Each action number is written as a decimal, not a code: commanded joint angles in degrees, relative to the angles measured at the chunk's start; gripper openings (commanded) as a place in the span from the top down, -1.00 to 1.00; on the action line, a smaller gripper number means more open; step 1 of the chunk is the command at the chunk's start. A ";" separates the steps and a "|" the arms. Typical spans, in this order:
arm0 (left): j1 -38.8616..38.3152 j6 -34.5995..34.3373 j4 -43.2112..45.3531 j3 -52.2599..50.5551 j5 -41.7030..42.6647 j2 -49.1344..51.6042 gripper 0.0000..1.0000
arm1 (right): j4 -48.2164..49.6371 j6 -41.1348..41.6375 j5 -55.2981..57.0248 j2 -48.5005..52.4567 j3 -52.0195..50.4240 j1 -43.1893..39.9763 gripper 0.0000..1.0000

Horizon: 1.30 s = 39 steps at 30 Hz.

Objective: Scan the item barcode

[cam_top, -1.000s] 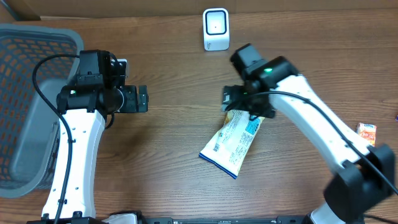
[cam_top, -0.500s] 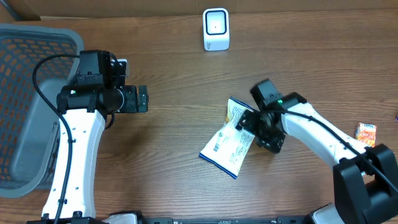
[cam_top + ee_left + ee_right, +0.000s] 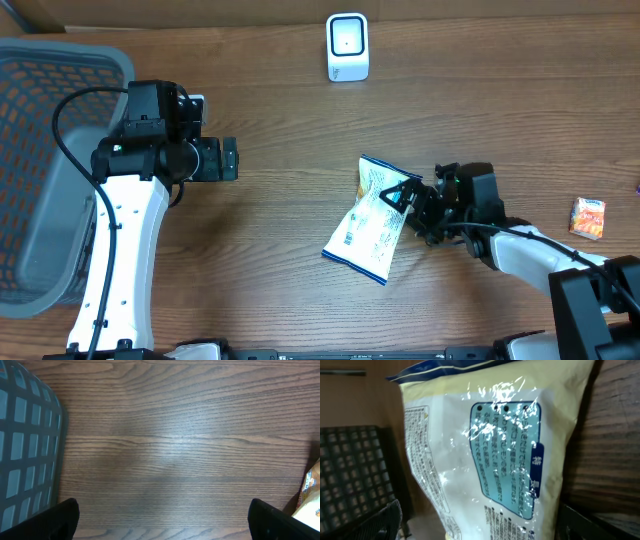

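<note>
- Currently at pickup stage, by the look of it: glossy cream-and-blue plastic snack pouch [image 3: 366,228] lying slantwise on brown wood-grain table [image 3: 270,260], mid-right, well apart from small white box-shaped scanner [image 3: 347,47] at far edge.
- Right gripper [image 3: 412,208] down low at pouch's right-hand edge, jaws spread wide; in wrist view, gap btwn fingertips [image 3: 380,520] filled by pouch's printed face, no pinch visible.
- Left gripper [image 3: 230,158] hovering over bare wood near grey plastic mesh basket [image 3: 40,150], jaws spread too, nothing btwn them, well apart from pouch; no use as backup w/o a long reach across.
- Small dark-striped patch near pouch's lower-left end prob. the barcode; too small to confirm.
- Risk 1: slick film + soft contents, so closing on a loose fold only, then pouch slipping out or drooping on lift.
- Risk 2: sideways approach along tabletop, so shoving pouch away instead of straddling it, esp. w/ upper end crumpled and raised a bit.
- Risk 3: fingers covering or creasing the barcode patch, or glare off shiny wrap, so no read at scanner; worth keeping code face flat and turned to scanner window.
- Risk 4: small orange packet [image 3: 589,216] near right table edge, close to right arm; liable to get knocked by a wide swing.
</note>
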 commanded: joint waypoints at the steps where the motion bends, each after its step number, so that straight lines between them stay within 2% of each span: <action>1: 0.22 -0.52 0.04 0.24 -0.33 -0.42 -1.00 | -2.21 -3.72 -2.84 2.64 -4.87 -1.60 -1.00; 7: 0.22 -0.52 0.04 0.24 -0.33 -0.42 -1.00 | -4.42 -4.76 -3.58 2.78 -4.87 -1.73 -1.00; 13: 0.22 -0.52 0.04 0.24 -0.33 -0.42 -1.00 | -2.49 -4.72 -3.63 6.21 -3.39 -1.66 -1.00; 21: 0.22 -0.52 0.04 0.24 -0.33 -0.42 -1.00 | 5.70 1.36 -2.60 15.47 0.39 2.27 -1.00; 25: 0.22 -0.52 0.04 0.24 -0.33 -0.42 -1.00 | 9.97 2.27 -0.87 16.55 0.39 4.76 -1.00; 27: 0.22 -0.52 0.04 0.24 -0.35 -0.42 -1.00 | 11.19 2.64 0.48 16.55 0.39 5.68 -0.78; 28: 0.22 -0.52 0.04 0.24 -0.33 -0.42 -1.00 | 11.47 2.67 0.94 16.55 0.39 6.10 -0.63; 29: 0.22 -0.52 0.04 0.24 -0.33 -0.42 -0.99 | 11.89 2.60 0.98 16.55 0.39 6.54 -0.39; 30: 0.22 -0.52 0.04 0.24 -0.33 -0.42 -0.99 | 12.09 2.60 0.98 16.55 0.39 6.84 -0.02; 31: 0.22 -0.52 0.04 0.24 -0.33 -0.42 -1.00 | 12.39 2.60 0.96 16.55 0.39 6.93 0.50; 32: 0.22 -0.52 0.04 0.24 -0.33 -0.42 -1.00 | 12.48 2.60 0.98 16.55 0.39 6.93 0.93; 36: 0.22 -0.52 0.07 0.24 -0.33 -0.42 -0.99 | 13.09 1.90 0.76 16.55 0.39 6.93 0.93; 39: 0.22 -0.52 0.02 0.24 -0.33 -0.42 -1.00 | 16.94 -2.80 -2.60 16.39 0.39 6.91 0.92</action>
